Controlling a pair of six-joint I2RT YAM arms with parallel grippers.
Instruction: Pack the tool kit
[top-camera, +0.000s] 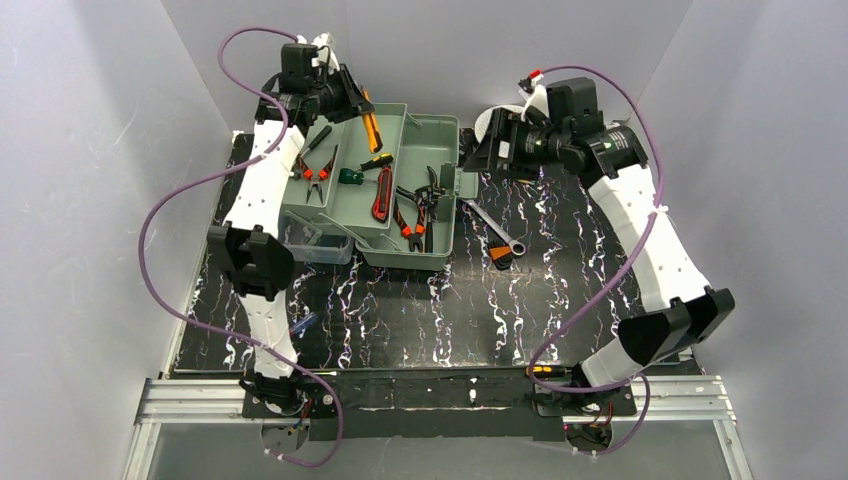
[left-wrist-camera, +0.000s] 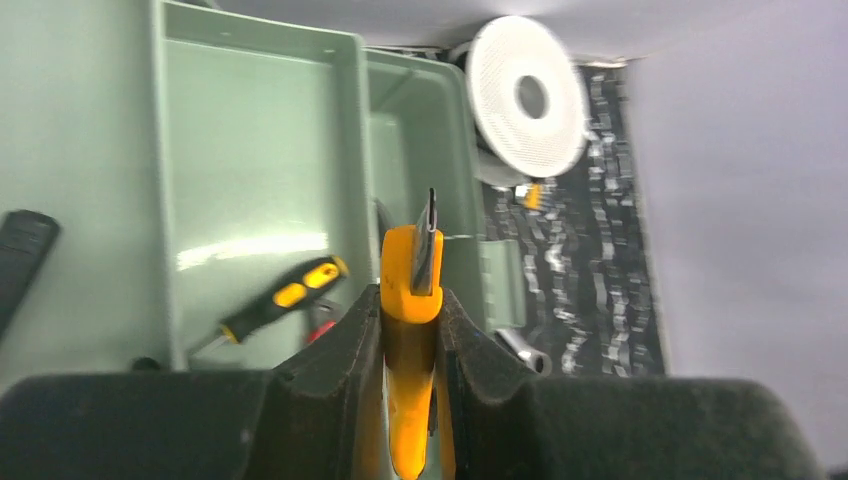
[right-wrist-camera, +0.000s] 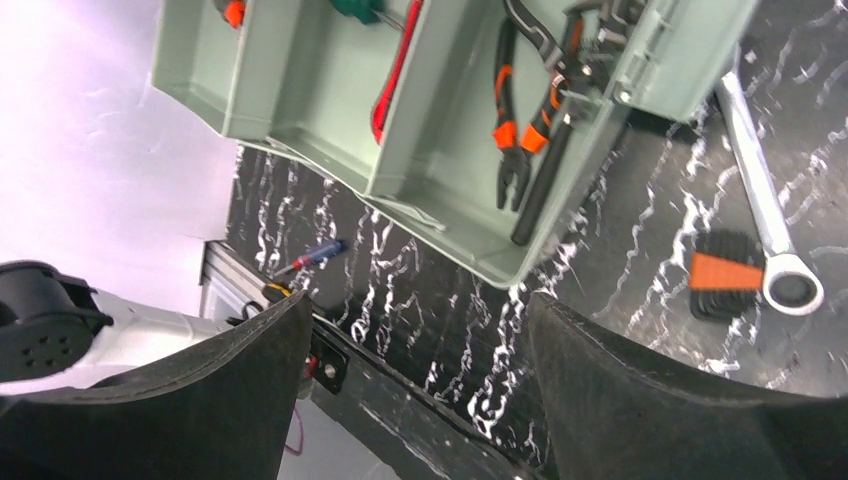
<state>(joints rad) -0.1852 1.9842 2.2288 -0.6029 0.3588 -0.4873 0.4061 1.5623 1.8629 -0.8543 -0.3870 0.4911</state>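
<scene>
The tool kit's sage-green box (top-camera: 428, 131) stands open mid-table with its tray (left-wrist-camera: 250, 150) spread to the left. Inside lie orange-handled pliers (top-camera: 406, 216), a red knife (top-camera: 381, 196), a green screwdriver (top-camera: 350, 176) and a black-and-yellow screwdriver (left-wrist-camera: 285, 297). My left gripper (top-camera: 357, 102) hovers over the tray's far end, shut on an orange-handled tool (left-wrist-camera: 410, 270) with a metal blade. My right gripper (right-wrist-camera: 410, 340) stands open with nothing between its fingers, raised past the box's far right corner (right-wrist-camera: 450, 190).
A white perforated spool (top-camera: 490, 122) stands behind the right gripper. A ratchet wrench (top-camera: 495, 228) and a small black-and-orange piece (top-camera: 501, 254) lie on the black mat right of the box. A clear container (top-camera: 315, 246) sits at the box's left front; a small blue-handled screwdriver (top-camera: 303, 322) lies nearer.
</scene>
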